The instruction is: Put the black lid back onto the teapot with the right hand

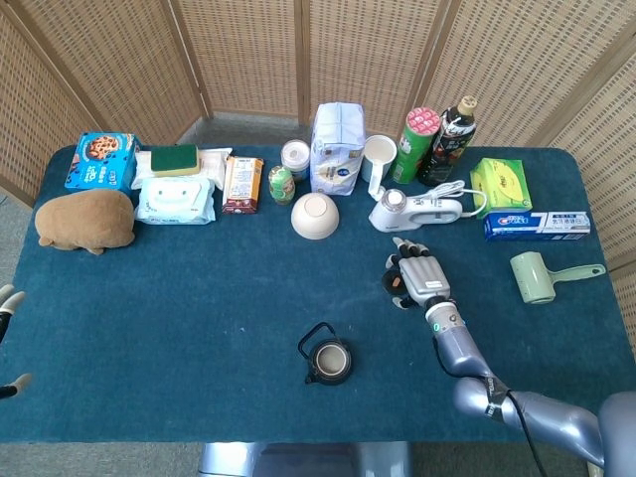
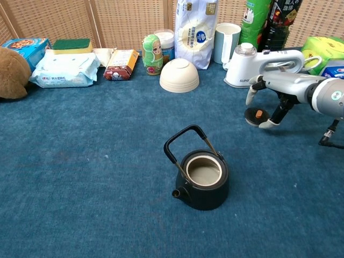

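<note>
The black teapot (image 1: 327, 360) (image 2: 204, 179) stands uncovered at the table's front middle, its bail handle tipped up to the left. Its black lid (image 2: 255, 115) with a small orange knob lies flat on the blue cloth to the right of it, behind the pot. My right hand (image 1: 417, 273) (image 2: 273, 88) hovers over the lid with fingers spread; one fingertip (image 2: 265, 124) comes down at the lid's right rim, another hangs at its far left. In the head view the hand leaves most of the lid (image 1: 392, 284) in view. My left hand (image 1: 9, 300) shows only at the left edge, fingers apart, holding nothing.
A white hand-held appliance (image 2: 243, 66) and a mug (image 2: 227, 42) stand just behind the lid. A cream bowl (image 2: 179, 75) sits upside down behind the teapot. Boxes, bottles, wipes and a plush toy (image 1: 84, 220) line the back; a green lint roller (image 1: 537, 275) lies right.
</note>
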### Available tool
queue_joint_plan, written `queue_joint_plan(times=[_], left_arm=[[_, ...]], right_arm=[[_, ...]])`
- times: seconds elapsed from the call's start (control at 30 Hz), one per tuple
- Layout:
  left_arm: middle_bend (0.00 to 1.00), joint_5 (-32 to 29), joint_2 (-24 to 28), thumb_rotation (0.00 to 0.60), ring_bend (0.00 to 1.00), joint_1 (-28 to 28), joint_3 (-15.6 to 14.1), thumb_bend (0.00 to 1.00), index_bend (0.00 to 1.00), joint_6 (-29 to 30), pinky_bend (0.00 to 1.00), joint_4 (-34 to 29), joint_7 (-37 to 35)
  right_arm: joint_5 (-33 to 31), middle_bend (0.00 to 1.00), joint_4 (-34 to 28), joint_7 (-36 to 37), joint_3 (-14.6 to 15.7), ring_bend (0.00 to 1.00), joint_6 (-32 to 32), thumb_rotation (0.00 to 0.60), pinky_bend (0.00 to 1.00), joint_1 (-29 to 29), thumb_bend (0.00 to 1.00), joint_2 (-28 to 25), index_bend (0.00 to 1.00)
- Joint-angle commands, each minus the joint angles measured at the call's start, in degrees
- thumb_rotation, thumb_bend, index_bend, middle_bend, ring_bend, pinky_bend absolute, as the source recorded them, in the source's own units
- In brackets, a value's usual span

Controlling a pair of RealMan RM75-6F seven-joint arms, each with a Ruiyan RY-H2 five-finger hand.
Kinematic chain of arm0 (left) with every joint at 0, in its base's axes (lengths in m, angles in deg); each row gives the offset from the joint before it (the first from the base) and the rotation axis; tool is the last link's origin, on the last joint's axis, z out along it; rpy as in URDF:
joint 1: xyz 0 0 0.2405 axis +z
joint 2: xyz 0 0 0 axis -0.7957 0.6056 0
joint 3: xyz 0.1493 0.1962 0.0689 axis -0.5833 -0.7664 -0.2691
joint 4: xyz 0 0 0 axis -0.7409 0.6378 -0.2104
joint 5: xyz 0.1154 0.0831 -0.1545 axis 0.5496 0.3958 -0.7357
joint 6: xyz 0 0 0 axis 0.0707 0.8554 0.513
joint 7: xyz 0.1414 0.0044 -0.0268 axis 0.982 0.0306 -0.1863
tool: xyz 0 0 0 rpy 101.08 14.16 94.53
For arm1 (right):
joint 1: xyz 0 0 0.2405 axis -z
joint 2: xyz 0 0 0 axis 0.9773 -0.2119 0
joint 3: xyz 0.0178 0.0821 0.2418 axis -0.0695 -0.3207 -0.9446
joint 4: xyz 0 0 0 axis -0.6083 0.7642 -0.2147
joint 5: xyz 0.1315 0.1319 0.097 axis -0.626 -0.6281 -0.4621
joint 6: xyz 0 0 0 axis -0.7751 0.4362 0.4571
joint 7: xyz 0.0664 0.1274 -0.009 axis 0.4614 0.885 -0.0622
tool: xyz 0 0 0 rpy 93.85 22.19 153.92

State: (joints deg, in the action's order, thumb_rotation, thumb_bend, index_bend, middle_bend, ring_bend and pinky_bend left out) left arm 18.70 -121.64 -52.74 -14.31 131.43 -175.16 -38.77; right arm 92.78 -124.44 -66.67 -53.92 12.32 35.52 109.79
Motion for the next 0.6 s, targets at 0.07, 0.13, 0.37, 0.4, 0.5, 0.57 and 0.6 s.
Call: queue_joint_plan(times=[0.07,0.13,0.37,0.4,0.5,0.57,0.6], left_arm=[[0.00,-0.05,-0.03,0.600,0.00,-0.02,-0.01,0.09,0.00,-0.07,0.02,-0.03,0.03],[0.00,-0.09,-0.06,0.600,0.00,-0.05,-0.03,0.09,0.00,-0.17,0.02,-0.08,0.16],[0.00,-0.07,-0.20,0.600,0.00,-0.05,-0.08,0.09,0.00,-0.19,0.02,-0.18,0.51],[0.00,-0.08,-0.21,0.600,0.00,-0.05,-0.08,0.09,0.00,-0.18,0.02,-0.18,0.56],[0.00,-0.11,-0.25,0.600,0.00,-0.05,-0.10,0.09,0.00,-0.21,0.02,-0.22,0.66],[0.00,-0.10,-0.24,0.600,0.00,-0.02,-0.12,0.09,0.00,-0.17,0.02,-0.27,0.68],[0.00,-0.07,-0.22,0.600,0.00,0.01,-0.13,0.10,0.00,-0.12,0.02,-0.27,0.65]], right_arm=[[-0.68,0.01,0.45,-0.03,0.18,0.00,-0.22,0.600,0.00,-0.46,0.30,0.21,0.32],[-0.94,0.01,0.68,-0.05,0.33,0.00,-0.26,0.600,0.00,-0.67,0.30,0.30,0.32],[-1.18,0.01,0.93,0.61,0.62,0.00,-0.22,0.600,0.00,-1.00,0.31,0.30,0.32],[-1.18,0.01,0.97,0.65,0.67,0.00,-0.18,0.600,0.00,-1.04,0.31,0.30,0.33],[-1.44,0.01,1.24,0.73,0.80,0.00,-0.12,0.600,0.00,-1.21,0.32,0.37,0.33],[-1.84,0.01,1.47,0.83,0.84,0.00,-0.23,0.600,0.00,-1.36,0.32,0.46,0.33],[-1.97,0.01,1.51,0.86,0.87,0.00,-0.28,0.600,0.00,-1.42,0.32,0.49,0.33]])
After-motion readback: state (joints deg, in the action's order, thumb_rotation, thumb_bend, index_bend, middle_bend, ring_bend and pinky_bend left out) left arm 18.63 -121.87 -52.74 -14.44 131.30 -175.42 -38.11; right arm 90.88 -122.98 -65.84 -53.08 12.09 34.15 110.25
